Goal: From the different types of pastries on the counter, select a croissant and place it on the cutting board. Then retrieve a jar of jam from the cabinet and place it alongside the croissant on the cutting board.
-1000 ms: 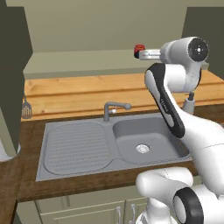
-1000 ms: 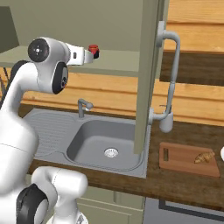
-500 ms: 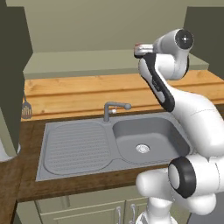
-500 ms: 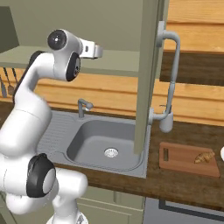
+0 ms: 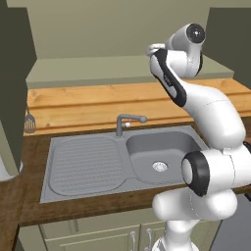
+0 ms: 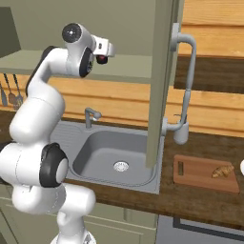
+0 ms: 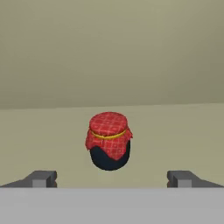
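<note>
Pale cabinet shelf bears jar of jam, upright beyond gripper, fingers spread wide; likely rigid, smooth, breakable: grip dark body below cloth top

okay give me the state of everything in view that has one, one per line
Two-finger hand: open, aimed at the jam jar, not touching it.
Small red-topped dark jam jar: upright on the cabinet shelf, lid on.
Golden-brown crescent croissant: lying on the board.
Reddish-brown wooden cutting board: flat on the counter.
Olive cabinet door: open.

Jar of jam half behind gripper
</note>
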Robot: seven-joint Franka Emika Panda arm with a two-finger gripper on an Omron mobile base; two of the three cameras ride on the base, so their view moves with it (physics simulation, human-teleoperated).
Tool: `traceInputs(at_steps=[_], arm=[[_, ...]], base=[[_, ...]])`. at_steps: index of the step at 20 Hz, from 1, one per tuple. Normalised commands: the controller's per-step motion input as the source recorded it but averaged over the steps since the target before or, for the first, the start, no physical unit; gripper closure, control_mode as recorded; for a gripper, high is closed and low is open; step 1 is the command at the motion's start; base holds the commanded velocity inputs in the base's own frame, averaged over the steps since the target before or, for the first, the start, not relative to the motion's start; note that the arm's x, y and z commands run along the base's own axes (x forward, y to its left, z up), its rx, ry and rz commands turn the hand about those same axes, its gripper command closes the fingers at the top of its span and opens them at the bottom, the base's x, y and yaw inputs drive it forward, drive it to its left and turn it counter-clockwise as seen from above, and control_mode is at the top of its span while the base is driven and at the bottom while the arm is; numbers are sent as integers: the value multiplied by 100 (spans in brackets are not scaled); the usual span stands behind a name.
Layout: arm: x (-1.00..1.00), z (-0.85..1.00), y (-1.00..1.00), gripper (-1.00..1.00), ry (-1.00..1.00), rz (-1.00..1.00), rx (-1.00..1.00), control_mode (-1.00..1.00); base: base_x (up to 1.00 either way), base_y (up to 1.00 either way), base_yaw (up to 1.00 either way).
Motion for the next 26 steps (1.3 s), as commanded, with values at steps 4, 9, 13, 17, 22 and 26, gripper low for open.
traceInputs(at_steps=[4, 9, 13, 17, 22, 26], arm=[[13, 0, 2, -100, 0, 0, 0, -100], [10, -3, 0, -100, 0, 0, 0, -100], [37, -21, 0, -100, 0, 0, 0, -100], [33, -13, 0, -100, 0, 0, 0, -100], [23, -14, 0, -100, 0, 0, 0, -100], [4, -22, 0, -100, 0, 0, 0, -100]], base=[[0, 0, 0], [0, 0, 0], [0, 0, 0], [0, 0, 0], [0, 0, 0], [0, 0, 0]])
